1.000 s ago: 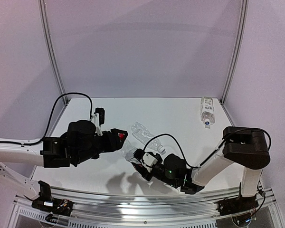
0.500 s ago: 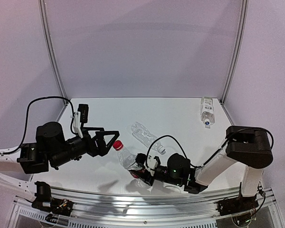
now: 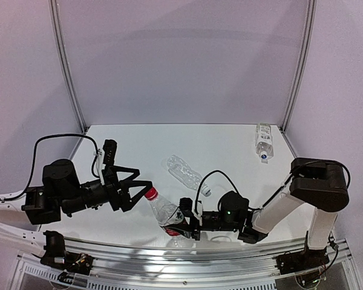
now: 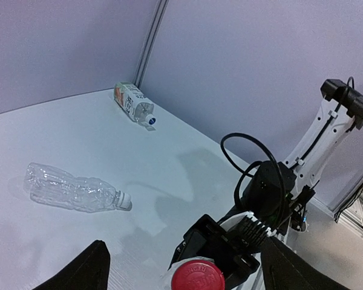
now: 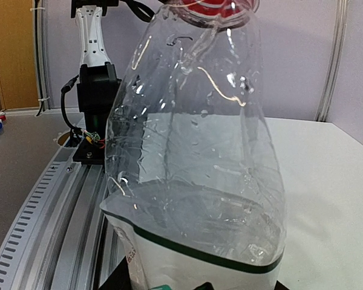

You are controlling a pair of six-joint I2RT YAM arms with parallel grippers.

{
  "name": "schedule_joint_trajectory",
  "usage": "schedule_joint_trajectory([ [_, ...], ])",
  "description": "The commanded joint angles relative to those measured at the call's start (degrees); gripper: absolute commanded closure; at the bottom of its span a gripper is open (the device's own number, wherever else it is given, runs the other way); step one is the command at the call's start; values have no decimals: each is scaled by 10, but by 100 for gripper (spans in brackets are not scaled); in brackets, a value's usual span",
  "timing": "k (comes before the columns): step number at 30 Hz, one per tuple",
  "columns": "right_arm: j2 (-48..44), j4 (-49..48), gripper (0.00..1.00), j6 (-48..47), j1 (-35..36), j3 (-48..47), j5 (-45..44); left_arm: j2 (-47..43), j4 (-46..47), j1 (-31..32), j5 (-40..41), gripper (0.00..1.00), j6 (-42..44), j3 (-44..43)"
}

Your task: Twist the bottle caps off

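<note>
With the right gripper (image 3: 186, 221) clenched low on the small clear plastic bottle with the red label (image 3: 164, 211), tilted above the bench (image 3: 230, 145), and the left gripper (image 3: 141, 194) spread open close by its round red plastic cap (image 3: 151, 193), an off-centre closing could shove or buckle the thin bottle instead of turning the cap.

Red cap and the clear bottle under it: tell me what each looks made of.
The red cap is probably moulded plastic: opaque, evenly coloured and slightly glossy, with what seem to be faint raised marks on its top. The clear bottle looks like thin transparent plastic with a glossy finish: the background shows through its wall, which carries sharp highlights and soft creases.
</note>
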State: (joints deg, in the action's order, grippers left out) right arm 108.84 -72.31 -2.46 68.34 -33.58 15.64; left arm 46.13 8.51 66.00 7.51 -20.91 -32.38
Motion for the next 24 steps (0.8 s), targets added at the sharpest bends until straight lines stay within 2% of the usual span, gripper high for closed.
schedule_joint_trajectory([
  [1, -15, -12, 55, 9, -5, 4, 24, 32, 26, -16, -51, 18, 4, 0],
  [14, -15, -8, 55, 9, -6, 4, 23, 85, 45, -25, -95, 38, -7, -12],
  [21, -15, -5, 55, 9, -5, 3, 20, 102, 47, -26, -99, 73, -17, -21],
  [24, -15, -5, 55, 8, -5, 3, 5, 114, 43, -25, -86, 77, -34, -29],
])
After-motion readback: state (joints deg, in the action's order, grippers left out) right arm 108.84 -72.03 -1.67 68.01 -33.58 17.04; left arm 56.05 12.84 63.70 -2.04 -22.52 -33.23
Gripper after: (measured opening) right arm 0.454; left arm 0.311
